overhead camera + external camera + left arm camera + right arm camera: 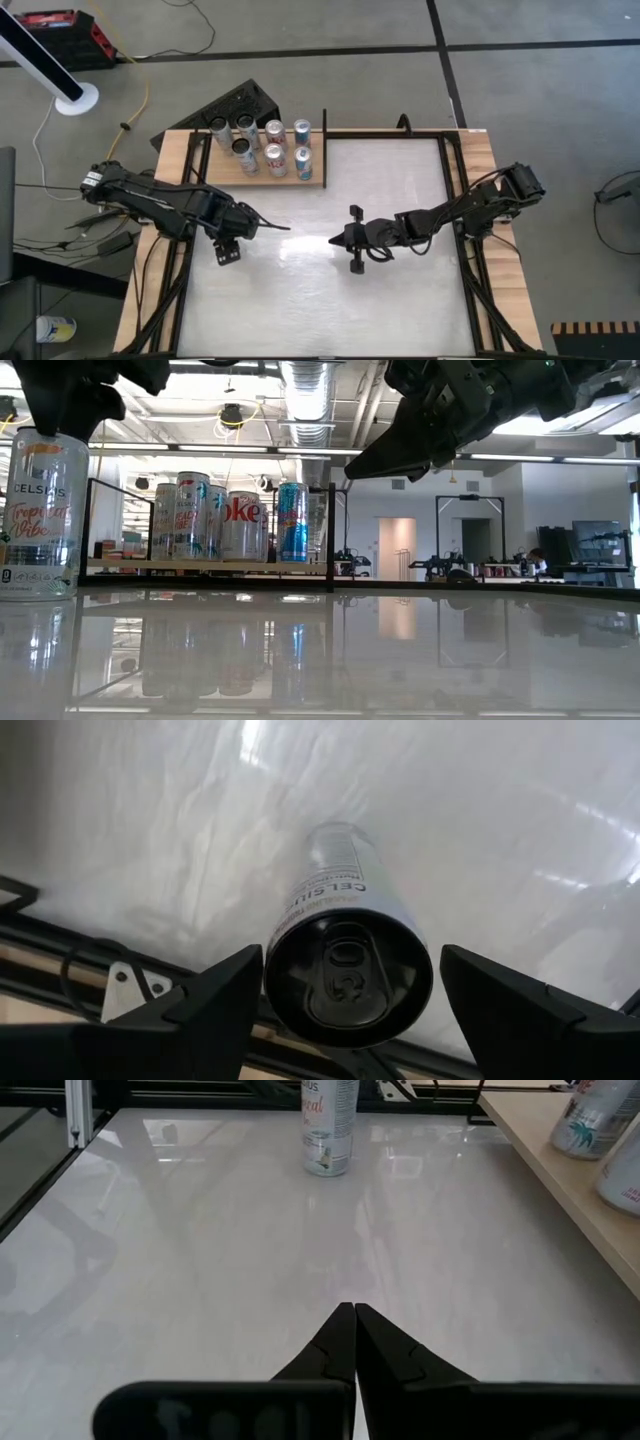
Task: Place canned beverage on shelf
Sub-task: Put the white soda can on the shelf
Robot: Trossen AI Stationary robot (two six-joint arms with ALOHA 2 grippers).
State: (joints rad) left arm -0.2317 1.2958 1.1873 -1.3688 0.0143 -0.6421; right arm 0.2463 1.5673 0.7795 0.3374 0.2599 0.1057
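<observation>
White can (38,510) reading "CELSIUS" stands between the left pincer's (345,1010) parted fingers, ungripped; right pincer (354,1342) closed.

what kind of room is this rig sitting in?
Probably a robotics lab or open industrial workspace. The low view shows exposed ceiling ducts and more equipment on stands beyond the table; the high view shows a bare concrete floor with loose cables.
</observation>
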